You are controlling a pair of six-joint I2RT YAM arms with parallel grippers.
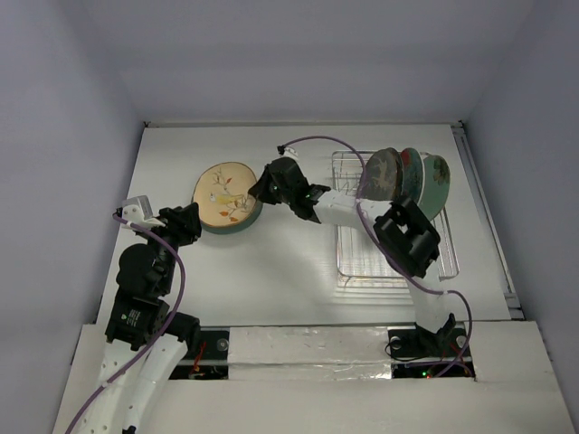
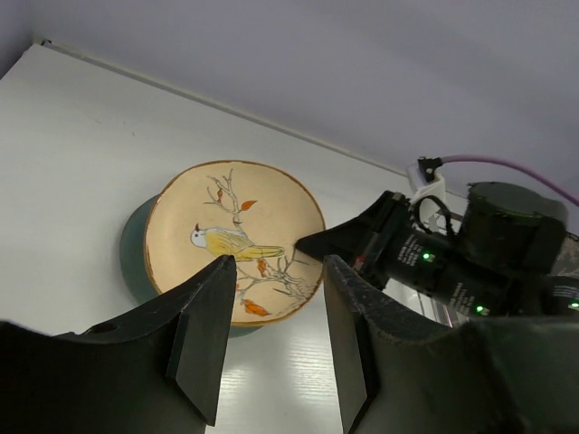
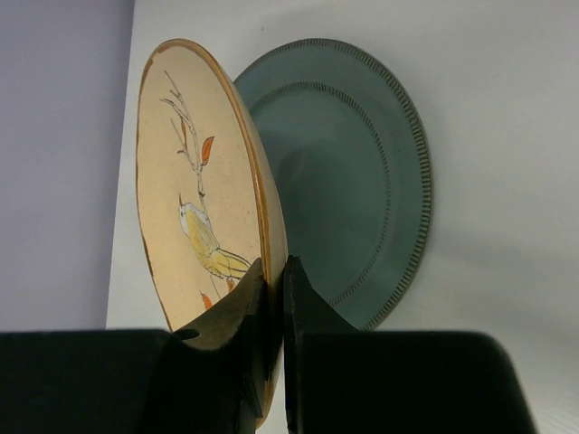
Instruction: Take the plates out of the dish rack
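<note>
The tan bird plate hangs tilted over a teal plate that lies flat on the table. My right gripper is shut on the bird plate's rim, reaching in from the right. My left gripper stands open just short of the bird plate's near edge, with the plate's lower rim and bare table in view between its fingers; from above it sits to the plate's left. The dish rack lies at the right, and three plates stand upright at its far end.
The right arm stretches across from the rack to the bird plate. A purple cable loops over the rack's far corner. The table's back wall runs just behind the plates.
</note>
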